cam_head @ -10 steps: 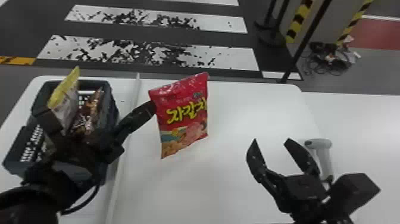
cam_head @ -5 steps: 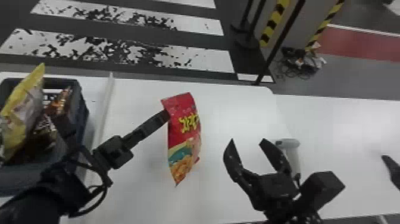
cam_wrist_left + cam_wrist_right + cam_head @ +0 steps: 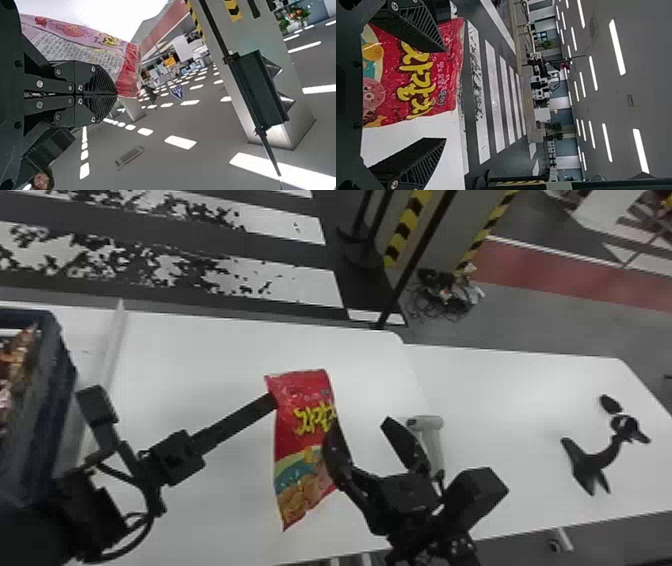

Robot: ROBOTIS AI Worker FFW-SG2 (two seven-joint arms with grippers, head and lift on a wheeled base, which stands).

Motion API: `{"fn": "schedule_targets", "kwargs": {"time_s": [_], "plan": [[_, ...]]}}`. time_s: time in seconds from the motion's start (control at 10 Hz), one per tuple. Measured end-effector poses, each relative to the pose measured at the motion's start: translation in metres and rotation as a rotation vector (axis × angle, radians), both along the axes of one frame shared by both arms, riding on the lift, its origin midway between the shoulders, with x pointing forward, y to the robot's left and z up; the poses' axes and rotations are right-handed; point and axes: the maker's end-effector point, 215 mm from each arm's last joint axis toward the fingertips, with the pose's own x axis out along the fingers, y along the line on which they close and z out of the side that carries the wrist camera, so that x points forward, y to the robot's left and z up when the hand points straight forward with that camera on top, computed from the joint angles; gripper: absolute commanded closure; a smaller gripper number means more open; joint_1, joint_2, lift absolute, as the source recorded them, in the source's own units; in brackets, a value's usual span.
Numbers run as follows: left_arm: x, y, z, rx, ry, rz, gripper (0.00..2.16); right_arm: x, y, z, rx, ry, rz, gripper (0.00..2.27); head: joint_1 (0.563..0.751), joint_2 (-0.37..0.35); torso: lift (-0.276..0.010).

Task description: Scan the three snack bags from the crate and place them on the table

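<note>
**Left tool (image 3: 272, 400) pinches red snack bag (image 3: 300, 410) beside open right tool (image 3: 361, 429)**

At the near side of the work area, the robot's left tool clamps the upper edge of the red snack bag, its fingers (image 3: 104, 85) drawn together on the red end of the packet in the left wrist view. The right tool stands with its fingers (image 3: 421, 29) spread, holding nothing. One of them overlaps the front of the snack bag in both the head and right wrist views; whether it touches the packet cannot be told.

The snack bag is over the white surface (image 3: 200, 340), its yellow lettering toward the right tool and its lower end narrowing to a corner. Just past the right tool, a pale handheld scanner (image 3: 432, 440) is on the surface. Well off to the robot's right is a black forked object (image 3: 585, 465).

On the left, beyond a raised white strip (image 3: 114, 335), a dark crate (image 3: 65, 390) holds a brown snack packet (image 3: 17, 355) in glossy wrapping. Past the far edge of the surface, a black pole (image 3: 415, 265) rises near tangled cables (image 3: 440, 297), and broad white stripes (image 3: 280, 285) cross the dark floor (image 3: 175, 230).
</note>
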Motion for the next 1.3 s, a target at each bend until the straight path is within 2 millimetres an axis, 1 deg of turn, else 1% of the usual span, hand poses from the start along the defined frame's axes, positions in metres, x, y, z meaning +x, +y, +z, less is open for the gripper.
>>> {"fn": "schedule_targets", "kwargs": {"time_s": [0.2, 0.3, 0.4, 0.5, 0.6, 0.7, 0.8, 1.0, 1.1, 1.3], "plan": [[0.001, -0.01, -0.036, 0.006, 0.076, -0.04, 1.89, -0.002, 0.001, 0.001, 0.0, 0.001, 0.001, 0.09, 0.695, -0.35, -0.062], [0.0, -0.016, -0.052, 0.038, 0.097, -0.06, 1.87, -0.003, 0.001, 0.001, 0.0, 0.001, 0.002, 0.09, 0.695, -0.35, -0.062], [0.0, -0.021, -0.066, 0.084, 0.112, -0.074, 1.62, -0.003, 0.0, 0.002, 0.0, 0.001, 0.001, 0.09, 0.695, -0.35, -0.062], [0.0, -0.024, -0.083, 0.156, 0.14, -0.078, 0.74, -0.003, 0.0, 0.003, 0.0, 0.0, 0.0, 0.09, 0.695, -0.35, -0.062], [-0.005, -0.029, -0.094, 0.213, 0.152, -0.099, 0.04, -0.003, 0.0, 0.003, 0.001, -0.002, -0.001, 0.09, 0.695, -0.35, -0.062], [-0.008, -0.03, -0.098, 0.255, 0.138, -0.107, 0.0, -0.003, 0.0, 0.004, 0.002, -0.004, 0.0, 0.09, 0.695, -0.35, -0.062], [-0.006, -0.028, -0.101, 0.308, 0.119, -0.101, 0.02, -0.002, 0.0, 0.004, 0.003, -0.005, 0.0, 0.09, 0.695, -0.35, -0.062], [0.003, -0.024, -0.112, 0.517, 0.024, -0.073, 0.03, -0.002, 0.001, 0.005, 0.004, -0.006, 0.002, 0.09, 0.695, -0.35, -0.062], [0.009, -0.023, -0.107, 0.583, -0.028, -0.055, 0.03, -0.003, -0.001, 0.004, 0.003, -0.004, 0.0, 0.09, 0.695, -0.35, -0.062], [0.017, -0.017, -0.074, 0.629, -0.126, 0.016, 0.03, -0.004, -0.006, 0.002, 0.001, 0.001, -0.003, 0.09, 0.695, -0.35, -0.062]]}}
